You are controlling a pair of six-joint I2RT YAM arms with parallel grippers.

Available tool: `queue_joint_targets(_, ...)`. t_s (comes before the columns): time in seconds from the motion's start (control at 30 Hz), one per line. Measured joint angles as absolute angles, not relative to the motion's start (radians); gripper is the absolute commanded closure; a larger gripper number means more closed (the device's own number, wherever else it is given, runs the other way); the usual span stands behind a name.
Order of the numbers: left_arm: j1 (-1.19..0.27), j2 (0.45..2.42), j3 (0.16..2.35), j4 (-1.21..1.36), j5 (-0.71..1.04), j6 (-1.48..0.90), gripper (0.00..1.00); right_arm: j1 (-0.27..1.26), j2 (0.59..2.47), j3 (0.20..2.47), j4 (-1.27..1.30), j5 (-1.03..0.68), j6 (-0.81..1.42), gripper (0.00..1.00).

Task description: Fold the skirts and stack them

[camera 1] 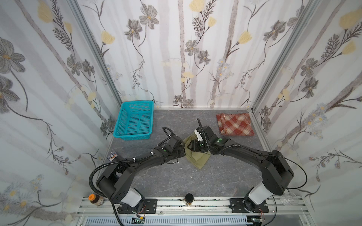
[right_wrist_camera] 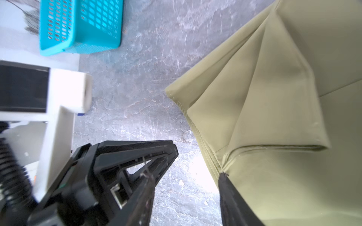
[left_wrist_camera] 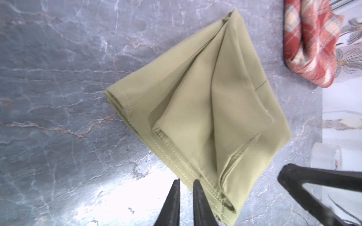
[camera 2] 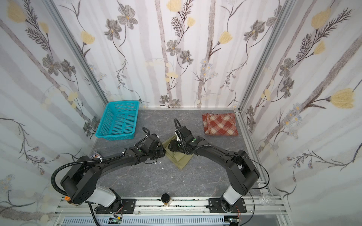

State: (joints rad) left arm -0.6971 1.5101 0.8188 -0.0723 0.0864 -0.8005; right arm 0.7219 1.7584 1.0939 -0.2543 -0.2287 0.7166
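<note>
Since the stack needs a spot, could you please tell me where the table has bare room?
Bare table lies between the olive-green skirt and the front rail, and along the back wall between the turquoise basket and plaid skirt. Crowded: the middle, where left gripper and right gripper meet at the olive-green skirt.

Folded olive-green skirt (left_wrist_camera: 205,109) lies on marble table (left_wrist_camera: 58,97), left end effector (left_wrist_camera: 186,182) slightly parted beside its hem.

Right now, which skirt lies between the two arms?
The olive-green skirt, folded in the middle; the plaid skirt sits apart near the back right corner.
</note>
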Motion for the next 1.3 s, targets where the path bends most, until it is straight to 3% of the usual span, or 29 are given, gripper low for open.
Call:
queue_joint_targets(0.6,-0.696,1.618,0.932,-0.071,0.101,-0.778,0.82,0.569,1.855,1.042,-0.206,-0.180,0.660,0.50)
queue_joint_targets(1.3,-0.655,1.564,0.900,-0.079,0.091,-0.763,0.78,0.612,2.050,1.234,-0.057,-0.379,0.699,0.52)
